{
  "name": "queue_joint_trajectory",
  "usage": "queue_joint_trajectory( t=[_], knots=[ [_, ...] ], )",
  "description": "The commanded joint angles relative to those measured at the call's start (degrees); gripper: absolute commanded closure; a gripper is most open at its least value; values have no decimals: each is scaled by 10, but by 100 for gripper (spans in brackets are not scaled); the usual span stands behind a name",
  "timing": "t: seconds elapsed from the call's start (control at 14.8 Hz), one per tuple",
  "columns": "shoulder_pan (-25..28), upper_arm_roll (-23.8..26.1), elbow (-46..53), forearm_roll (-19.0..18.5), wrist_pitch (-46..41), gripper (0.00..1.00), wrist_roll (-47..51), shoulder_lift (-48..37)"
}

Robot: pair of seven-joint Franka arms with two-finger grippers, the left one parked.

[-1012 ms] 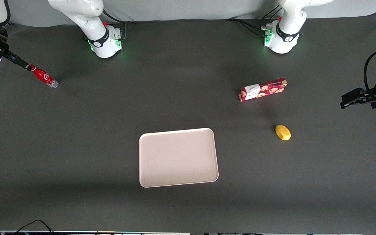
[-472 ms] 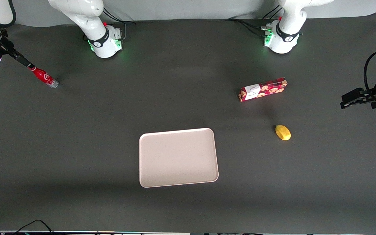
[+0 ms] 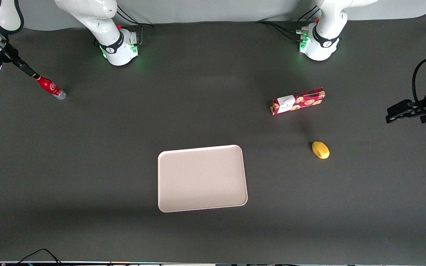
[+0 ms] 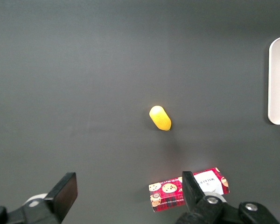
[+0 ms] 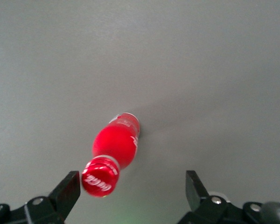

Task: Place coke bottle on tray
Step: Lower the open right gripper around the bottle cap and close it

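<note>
Because the tray (image 3: 202, 178) is lying nearest the front camera and well apart from everything else, the transfer is going to be a long one, and a weak or off-centre grip would likely be dropping the load midway.

Yellow oval item (image 3: 320, 150) and cookie-patterned box (image 3: 297, 101): lying toward the parked arm's end, apart from each other, not obstructing.

Coke bottle (image 3: 50, 88): standing on the mat at the working arm's end, farther from the front camera than the tray, apparently upright, red cap uppermost. Judged top-heavy and slim; a finger brushing the cap could be tipping it over and sending it rolling.

Gripper (image 5: 133, 189): hovering above the bottle, fingers spread wide, gripping nothing. The cap is sitting just beside one finger (image 5: 67, 191) rather than centred, so closing now would risk knocking it.
</note>
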Motion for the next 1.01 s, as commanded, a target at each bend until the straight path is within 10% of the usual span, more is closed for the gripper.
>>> queue_joint_trajectory(
  t=[0.0, 0.74, 0.94],
  knots=[
    [6, -10, -13, -16, 19, 0, 14, 9],
    [6, -29, -23, -16, 60, 5, 13, 34],
    [6, -30, -23, -16, 62, 25, 13, 37]
  ],
)
